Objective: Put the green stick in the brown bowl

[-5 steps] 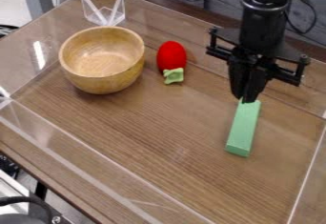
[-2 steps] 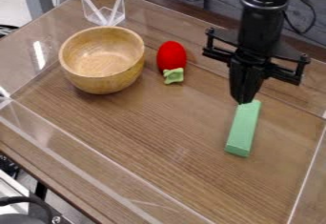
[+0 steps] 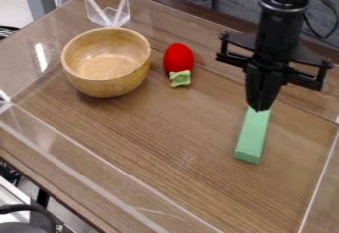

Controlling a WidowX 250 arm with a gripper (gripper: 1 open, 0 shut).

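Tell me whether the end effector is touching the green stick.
Touching. The camera view shows the end effector closed, its tips at the green stick's far end, no gap visible, the stick's near end low by the table.

Light-green stick (image 3: 252,135), grained light-brown bowl (image 3: 106,62)

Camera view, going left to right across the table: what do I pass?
Round light-brown wooden bowl → red strawberry-like toy with a small green leaf → light-green rectangular stick, its top end at the black gripper.
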